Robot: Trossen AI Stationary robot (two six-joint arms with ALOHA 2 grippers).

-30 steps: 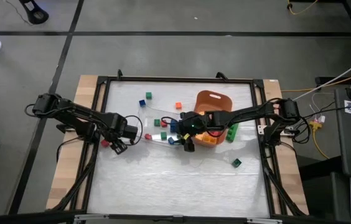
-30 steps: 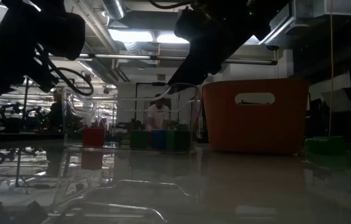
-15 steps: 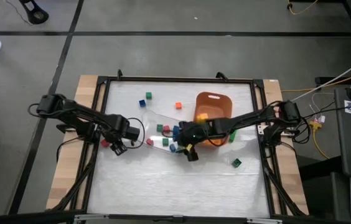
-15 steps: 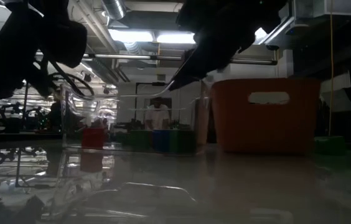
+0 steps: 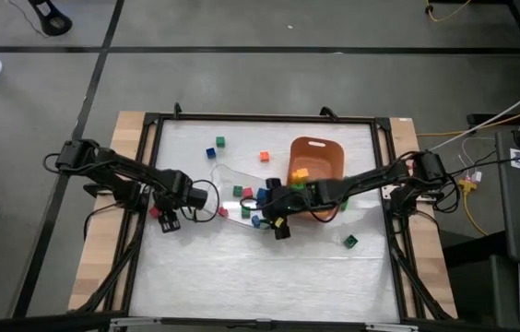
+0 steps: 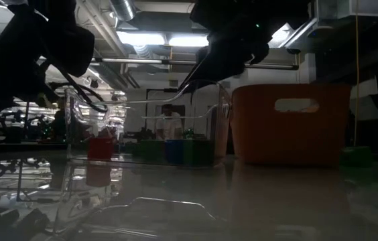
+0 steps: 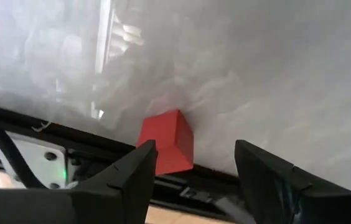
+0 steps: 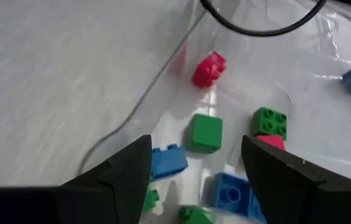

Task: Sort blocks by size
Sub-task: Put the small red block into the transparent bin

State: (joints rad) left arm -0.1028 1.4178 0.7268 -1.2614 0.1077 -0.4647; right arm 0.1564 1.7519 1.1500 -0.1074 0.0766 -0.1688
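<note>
While your right fingers (image 8: 119, 177) stand wide apart with nothing between them, they now hang over the clear tray (image 5: 226, 172), looking down at a slant at a green cube (image 8: 206, 132) lying inside it. A blue brick (image 8: 168, 160), a green studded brick (image 8: 270, 121) and a red piece (image 8: 209, 68) lie close around that cube, all inside the tray.

Your left fingers (image 7: 132, 180) are less wide apart but equally empty. They straddle a red cube (image 7: 166, 142) that sits outside the tray, against the table frame on the tray's left.

A second ago your right arm lay across the orange bin (image 5: 320, 148) just right of the tray; it still lies across the bin, with its fingers over the tray's blocks. Your left arm has dropped a little away from the tray toward the red cube. I read that as both arms lining up for a pick, with nothing lifted yet.

Farther out, other blocks are still loose on the table (image 5: 242, 267): a green one (image 5: 219, 142) and an orange one (image 5: 265, 156) beyond the tray, and a dark green one (image 5: 350, 242) past the bin. So the sorting looks far from finished.

No brand, label or writing can be read on the blocks, tray or bin.
</note>
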